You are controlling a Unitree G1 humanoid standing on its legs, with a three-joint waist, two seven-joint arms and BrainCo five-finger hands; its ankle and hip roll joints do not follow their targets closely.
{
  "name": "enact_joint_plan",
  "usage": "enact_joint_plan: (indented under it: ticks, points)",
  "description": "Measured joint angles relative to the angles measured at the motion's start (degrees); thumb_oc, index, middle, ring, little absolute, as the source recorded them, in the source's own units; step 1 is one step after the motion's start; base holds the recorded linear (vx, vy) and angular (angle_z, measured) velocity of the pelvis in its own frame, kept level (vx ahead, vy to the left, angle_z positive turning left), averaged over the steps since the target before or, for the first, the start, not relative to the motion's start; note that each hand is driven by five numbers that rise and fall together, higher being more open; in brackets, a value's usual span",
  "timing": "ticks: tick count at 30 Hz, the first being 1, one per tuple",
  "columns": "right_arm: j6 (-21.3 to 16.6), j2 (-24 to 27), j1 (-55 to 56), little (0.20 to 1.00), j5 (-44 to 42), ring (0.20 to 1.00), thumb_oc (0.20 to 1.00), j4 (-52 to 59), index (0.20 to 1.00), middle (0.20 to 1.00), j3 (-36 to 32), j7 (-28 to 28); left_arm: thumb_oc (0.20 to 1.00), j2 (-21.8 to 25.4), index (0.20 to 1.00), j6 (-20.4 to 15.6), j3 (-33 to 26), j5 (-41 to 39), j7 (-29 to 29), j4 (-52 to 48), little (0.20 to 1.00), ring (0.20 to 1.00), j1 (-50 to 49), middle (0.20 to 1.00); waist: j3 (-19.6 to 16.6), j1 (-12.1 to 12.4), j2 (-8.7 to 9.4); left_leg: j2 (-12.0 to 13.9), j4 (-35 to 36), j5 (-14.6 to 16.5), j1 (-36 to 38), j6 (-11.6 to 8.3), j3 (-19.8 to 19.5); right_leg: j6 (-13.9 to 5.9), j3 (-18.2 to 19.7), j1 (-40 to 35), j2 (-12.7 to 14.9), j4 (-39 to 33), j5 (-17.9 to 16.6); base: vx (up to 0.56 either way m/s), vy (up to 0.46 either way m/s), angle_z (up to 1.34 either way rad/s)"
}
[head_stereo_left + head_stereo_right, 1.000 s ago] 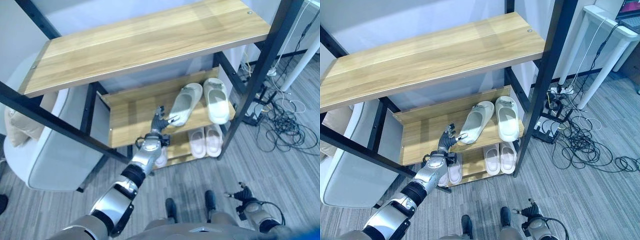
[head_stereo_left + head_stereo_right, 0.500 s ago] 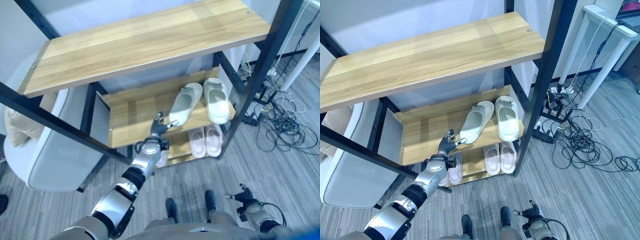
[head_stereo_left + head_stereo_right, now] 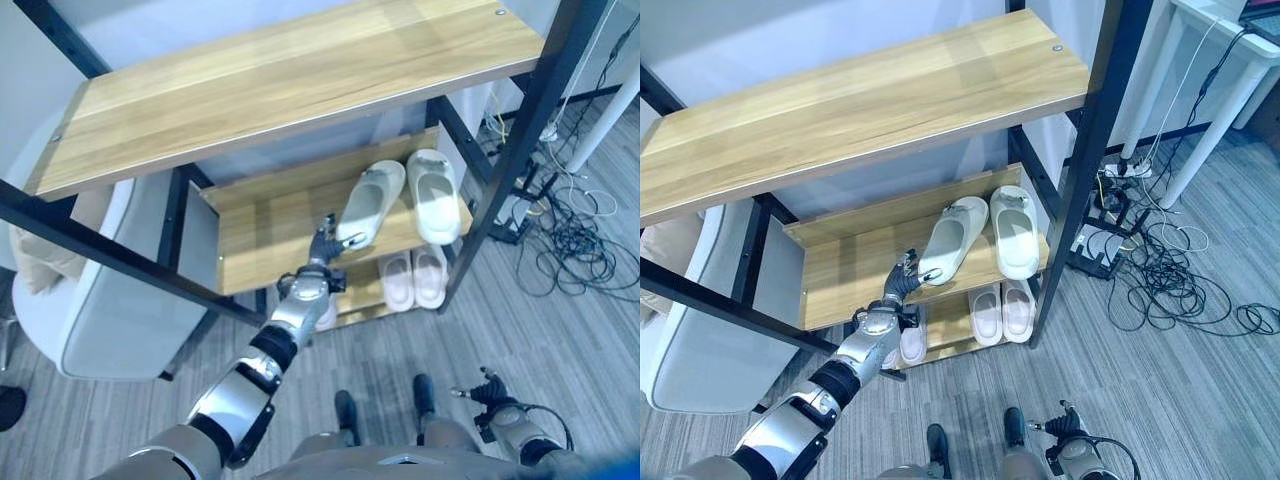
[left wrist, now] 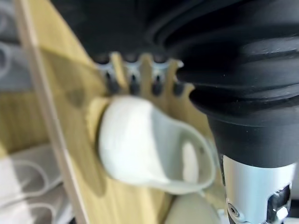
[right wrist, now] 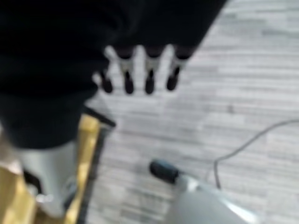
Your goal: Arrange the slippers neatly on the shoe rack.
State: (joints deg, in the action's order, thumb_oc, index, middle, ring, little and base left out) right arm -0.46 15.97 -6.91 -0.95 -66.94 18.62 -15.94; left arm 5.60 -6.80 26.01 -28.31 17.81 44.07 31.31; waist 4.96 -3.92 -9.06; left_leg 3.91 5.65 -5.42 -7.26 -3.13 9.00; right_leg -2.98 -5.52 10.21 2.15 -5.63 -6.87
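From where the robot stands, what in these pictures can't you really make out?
- Contact between the left hand and the tilted slipper: too small in the eye views, blurred in the left wrist view.
- Bottom shelf's left slipper: largely behind the left arm.
- Right hand: too small in the eye views.

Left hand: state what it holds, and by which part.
Nothing is held. The left hand is open, its fingers straight beside the heel end of the angled slipper on the middle shelf.
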Motion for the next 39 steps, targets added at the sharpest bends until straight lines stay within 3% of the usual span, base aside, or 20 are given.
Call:
enact_joint_plan:
  ticks: [12, 39]
  points:
    - [0.0, 0.0, -0.1, 1.000, 0.0, 1.000, 1.000, -0.3, 1.000, 1.000, 0.0, 0.0, 1.000, -0.4, 1.000, 0.0, 0.2, -4.8, -0.2, -1.5, 1.000, 1.000, 0.5, 1.000, 0.8, 0.0, -0.34, 0.0, -0.2, -0.2, 0.2, 0.39, 0.0, -0.22, 0.0, -0.5, 0.0, 0.0, 0.2, 0.00, 0.000, 0.00]
    - [0.0, -0.1, -1.8, 1.000, -0.2, 1.000, 1.000, 0.8, 1.000, 1.000, 0.1, 0.5, 1.000, -2.1, 1.000, 0.0, 2.8, -4.9, -0.5, -4.5, 1.000, 1.000, 0.4, 1.000, 1.9, -0.5, -0.36, 0.0, -0.2, -0.3, 1.2, 0.50, 0.0, -0.24, 0.0, -1.6, -0.1, 0.3, 0.2, 0.00, 0.000, 0.00]
